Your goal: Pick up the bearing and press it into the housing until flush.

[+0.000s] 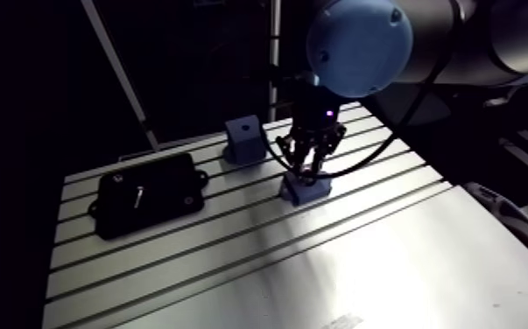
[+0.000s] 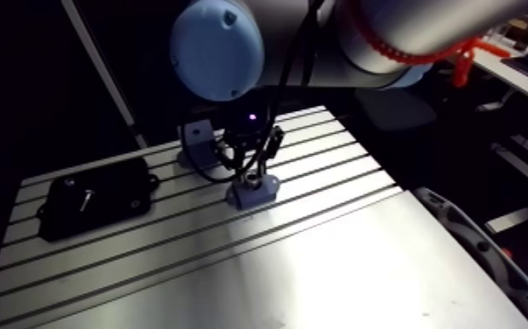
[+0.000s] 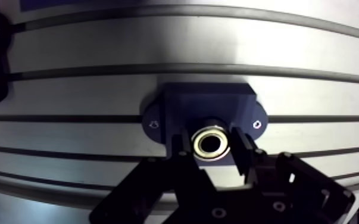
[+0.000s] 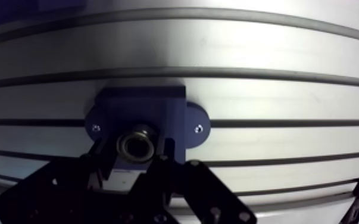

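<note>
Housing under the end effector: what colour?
Dark blue housing; shows best in the wrist view.

The bearing (image 3: 211, 143) sits in the housing (image 1: 305, 190) on the table (image 1: 390, 254). A second block (image 1: 245, 140) stands behind the housing, and a flat case (image 1: 149, 194) lies to the left.
</note>
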Controlling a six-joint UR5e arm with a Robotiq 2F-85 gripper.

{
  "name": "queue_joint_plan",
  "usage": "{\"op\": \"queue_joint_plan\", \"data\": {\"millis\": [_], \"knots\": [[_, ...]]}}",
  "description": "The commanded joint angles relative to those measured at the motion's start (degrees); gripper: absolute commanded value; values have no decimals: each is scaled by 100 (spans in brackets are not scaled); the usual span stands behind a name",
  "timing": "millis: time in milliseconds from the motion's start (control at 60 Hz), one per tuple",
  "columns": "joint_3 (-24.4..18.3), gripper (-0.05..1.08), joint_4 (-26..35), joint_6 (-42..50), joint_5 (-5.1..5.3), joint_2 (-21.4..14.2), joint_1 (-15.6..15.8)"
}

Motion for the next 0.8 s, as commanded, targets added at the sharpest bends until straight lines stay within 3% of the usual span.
{"op": "queue_joint_plan", "data": {"millis": [17,800], "knots": [[-13,62,-4,1,0,27,0],[23,62,-4,10,0,38,0]]}}
